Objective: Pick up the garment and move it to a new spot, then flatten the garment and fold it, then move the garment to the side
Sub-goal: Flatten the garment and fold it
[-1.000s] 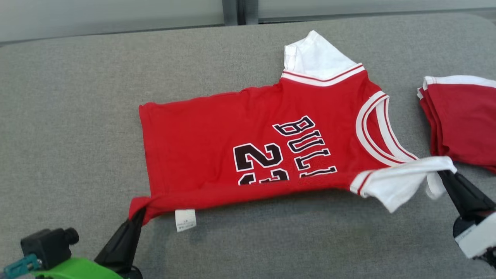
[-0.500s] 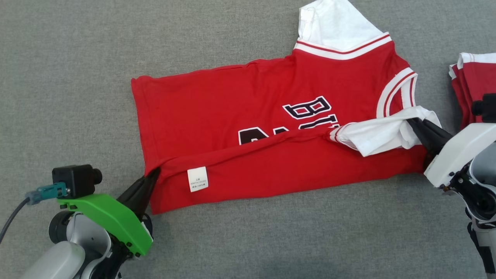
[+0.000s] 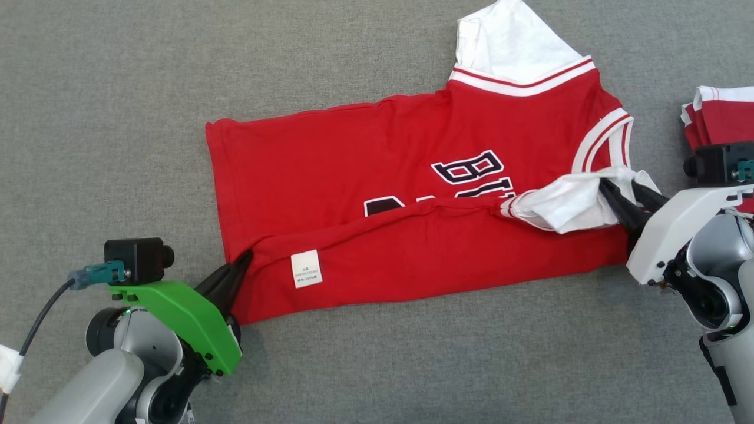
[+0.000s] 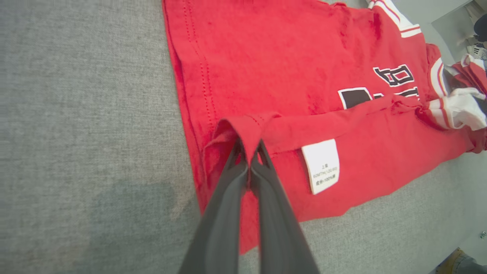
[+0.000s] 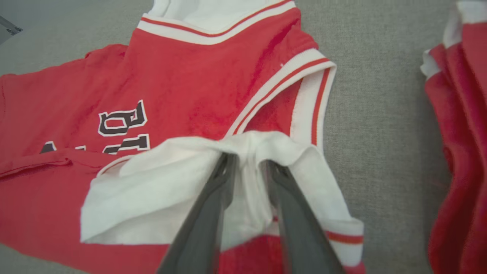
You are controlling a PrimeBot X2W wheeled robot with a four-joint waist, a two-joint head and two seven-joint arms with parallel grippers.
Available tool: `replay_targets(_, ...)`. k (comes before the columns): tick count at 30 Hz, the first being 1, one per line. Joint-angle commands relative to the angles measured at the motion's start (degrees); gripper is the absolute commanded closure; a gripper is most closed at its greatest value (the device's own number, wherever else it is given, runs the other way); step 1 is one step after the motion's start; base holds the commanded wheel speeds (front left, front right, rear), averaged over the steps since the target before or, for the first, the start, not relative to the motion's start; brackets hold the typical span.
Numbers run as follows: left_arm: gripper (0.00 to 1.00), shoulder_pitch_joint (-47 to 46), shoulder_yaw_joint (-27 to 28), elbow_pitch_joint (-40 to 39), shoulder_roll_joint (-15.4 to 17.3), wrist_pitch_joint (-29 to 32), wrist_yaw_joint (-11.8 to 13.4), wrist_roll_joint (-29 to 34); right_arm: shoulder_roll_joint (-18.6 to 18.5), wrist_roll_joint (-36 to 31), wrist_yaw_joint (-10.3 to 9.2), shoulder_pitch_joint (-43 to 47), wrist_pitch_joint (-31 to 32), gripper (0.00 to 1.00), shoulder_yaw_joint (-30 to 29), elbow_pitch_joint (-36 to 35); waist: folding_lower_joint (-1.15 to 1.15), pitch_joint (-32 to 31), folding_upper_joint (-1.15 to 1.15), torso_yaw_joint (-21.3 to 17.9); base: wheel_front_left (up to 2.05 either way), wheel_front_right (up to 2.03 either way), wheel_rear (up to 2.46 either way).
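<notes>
The left gripper (image 4: 249,146) is clenched on the folded-over hem corner of the red jersey (image 3: 365,171), which lies on the grey cushion (image 3: 118,88). The right gripper (image 5: 247,160) has its jaws slightly parted, the white sleeve (image 5: 152,179) draped between them, near a folded red pile (image 3: 721,115).

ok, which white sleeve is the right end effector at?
The near sleeve, folded onto the jersey's red front by the neckline, bunched between the fingers of the right end effector. The far sleeve lies flat beyond the jersey, untouched.
</notes>
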Motion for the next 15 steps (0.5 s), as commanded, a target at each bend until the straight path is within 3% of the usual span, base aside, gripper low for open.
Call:
replay_targets(1, 0.0, 0.71, 0.33, 0.15, 0.58, -1.21, 0.47, 0.96, -0.4, -0.86, 0.0, -0.73, -1.44, 0.0, 0.2, 0.45, 0.0, -0.2, 0.0, -0.44, 0.0, 0.0, 0.0)
replay_targets(6, 0.0, 3.99, 0.77, -1.53, 2.2, -4.37, 2.34, 3.09, -2.32, -2.28, 0.0, 1.45, -3.83, 0.0, 1.11, -0.97, 0.0, -1.23, 0.0, -1.09, 0.0, 0.0, 0.0)
replay_targets(15, 0.0, 12.65, 3.1, -7.42, 3.87, -11.75, 8.34, 4.51, -4.86, -4.37, -0.01, 11.51, -6.47, 0.0, -2.25, -8.75, 0.0, -4.9, 0.0, -1.62, 0.0, 0.0, 0.0)
